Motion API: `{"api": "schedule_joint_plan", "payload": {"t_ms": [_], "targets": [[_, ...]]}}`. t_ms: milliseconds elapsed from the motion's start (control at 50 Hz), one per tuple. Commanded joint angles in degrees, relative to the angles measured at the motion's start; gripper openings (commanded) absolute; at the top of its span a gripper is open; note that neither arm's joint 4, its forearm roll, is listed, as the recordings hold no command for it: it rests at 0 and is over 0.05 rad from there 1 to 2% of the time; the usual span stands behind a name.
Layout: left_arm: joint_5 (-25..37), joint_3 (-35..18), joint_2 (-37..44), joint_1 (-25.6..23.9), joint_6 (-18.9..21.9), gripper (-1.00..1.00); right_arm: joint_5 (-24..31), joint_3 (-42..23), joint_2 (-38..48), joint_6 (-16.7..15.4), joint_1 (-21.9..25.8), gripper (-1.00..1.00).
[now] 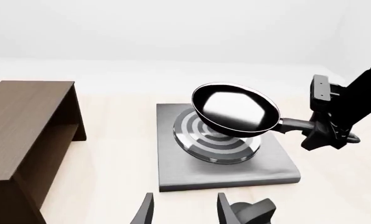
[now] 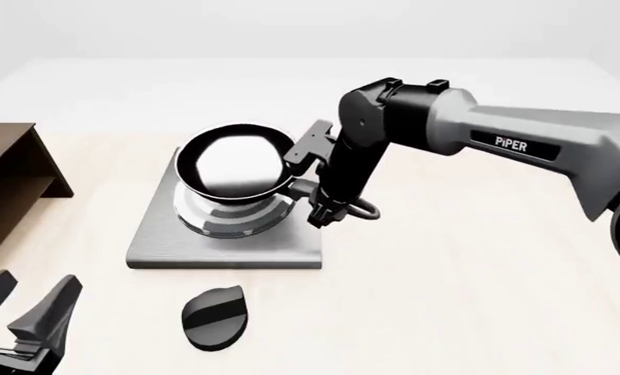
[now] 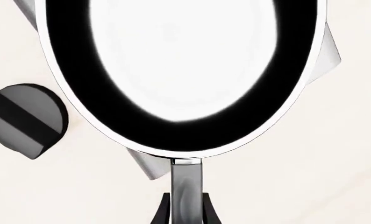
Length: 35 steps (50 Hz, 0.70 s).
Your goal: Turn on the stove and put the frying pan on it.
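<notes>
The frying pan (image 2: 232, 162), black with a glossy inside, hangs tilted just above the ring burner of the grey stove slab (image 2: 154, 246). My right gripper (image 2: 326, 205) is shut on the pan's handle beside the stove's right edge. The right wrist view shows the pan (image 3: 185, 70) and its handle between my right gripper's fingers (image 3: 187, 214). The black oval knob (image 2: 214, 315) lies on the table in front of the stove, also in the right wrist view (image 3: 26, 119). My left gripper (image 2: 29, 301) is open and empty at the near left. In the left wrist view, pan (image 1: 235, 112), stove (image 1: 229, 175), left gripper (image 1: 182, 207).
A brown wooden shelf (image 2: 8, 176) stands at the left, beside the stove; it also shows in the left wrist view (image 1: 30, 126). The right arm (image 2: 518, 144) reaches in from the right above the table.
</notes>
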Motion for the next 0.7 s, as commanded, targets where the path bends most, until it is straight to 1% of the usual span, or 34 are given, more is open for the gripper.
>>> {"api": "schedule_joint_plan", "payload": {"t_ms": [20,240,260,300,420,700], "targets": [[0.0,0.0,0.0,0.1,-0.2,1.00,-1.5,-0.4,0.4,1.0,0.3,-1.00],[0.0,0.0,0.0,0.1,-0.2,1.00,-2.7,0.2,1.8,1.1,0.7,-1.00],[-0.1,0.0,0.0,0.1,-0.2,1.00,-2.7,-0.2,1.9,1.6,0.9,-1.00],[-0.1,0.0,0.0,0.1,-0.2,1.00,-2.8,-0.2,2.2,1.2,0.6,-1.00],[-0.1,0.0,0.0,0.1,-0.3,1.00,-3.1,-0.4,3.2,2.0,1.2,-1.00],[-0.1,0.0,0.0,0.1,-0.5,1.00,-4.1,0.0,5.0,1.8,0.4,-1.00]]}}
